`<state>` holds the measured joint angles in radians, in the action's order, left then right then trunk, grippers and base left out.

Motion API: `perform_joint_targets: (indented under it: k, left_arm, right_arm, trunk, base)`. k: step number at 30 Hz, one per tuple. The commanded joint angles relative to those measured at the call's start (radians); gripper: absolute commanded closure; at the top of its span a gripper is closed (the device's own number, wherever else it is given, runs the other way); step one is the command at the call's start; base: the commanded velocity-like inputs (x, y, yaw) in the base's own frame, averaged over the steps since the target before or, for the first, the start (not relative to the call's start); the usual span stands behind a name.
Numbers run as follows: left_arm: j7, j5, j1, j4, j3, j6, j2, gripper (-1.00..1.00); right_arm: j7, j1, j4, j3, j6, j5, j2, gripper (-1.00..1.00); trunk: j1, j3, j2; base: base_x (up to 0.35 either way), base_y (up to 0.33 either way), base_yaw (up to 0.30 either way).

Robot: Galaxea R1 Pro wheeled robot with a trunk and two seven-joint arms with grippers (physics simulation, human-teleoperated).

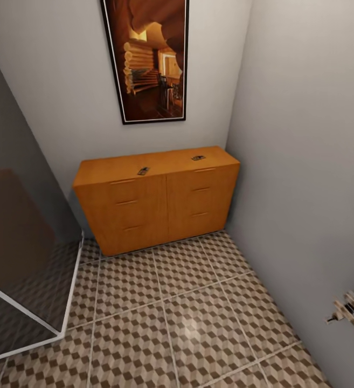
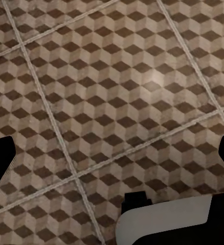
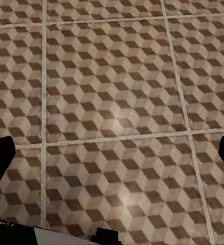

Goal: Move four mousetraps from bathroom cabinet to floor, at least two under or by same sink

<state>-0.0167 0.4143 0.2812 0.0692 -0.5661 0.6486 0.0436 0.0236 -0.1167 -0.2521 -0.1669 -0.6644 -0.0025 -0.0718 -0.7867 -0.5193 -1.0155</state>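
Robot faces cabinet [image 1: 158, 202]; two mousetraps [image 1: 143, 171] on top (others unseen). Should roll closer over floor [image 1: 171, 323], square on. Tool state: open and empty, both arms.

— Orange-brown on the cabinet [image 1: 155, 202], plain wood tone throughout?
— Yes. Brown, beige and white cube print over the bathroom floor [image 1: 187, 323], pale grout between tiles.
— Grey-white on the wall [image 1: 300, 161].

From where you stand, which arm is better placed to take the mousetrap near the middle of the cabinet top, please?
Probably left: that mousetrap lies left of the head view's centre. The left pincer and right pincer both hang open over the floor.
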Motion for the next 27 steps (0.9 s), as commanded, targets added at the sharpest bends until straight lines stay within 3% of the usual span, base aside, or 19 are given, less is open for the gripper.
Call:
perform_joint_targets:
  k: [1, 12, 27]
  left_arm:
    - [-0.002, 0.004, 0.001, 0.003, -0.009, 0.005, -0.001, -1.00]
    - [-0.002, 0.004, 0.001, 0.003, -0.009, 0.005, -0.001, -1.00]
    - [-0.002, 0.004, 0.001, 0.003, -0.009, 0.005, -0.001, -1.00]
  right_arm:
    - [0.002, -0.001, 0.001, -0.001, -0.003, -0.001, 0.000, -1.00]
    - [0.002, 0.000, 0.001, 0.000, -0.003, -0.001, 0.000, -1.00]
    - [0.002, -0.001, 0.001, -0.002, -0.003, 0.000, 0.000, -1.00]
  trunk:
    - [-0.001, -0.001, -0.001]
    - [-0.001, -0.001, -0.001]
    - [-0.001, -0.001, -0.001]
  base:
    - [0.317, 0.000, 0.000]
    - [0.280, 0.000, 0.000]
    - [0.034, 0.000, 0.000]
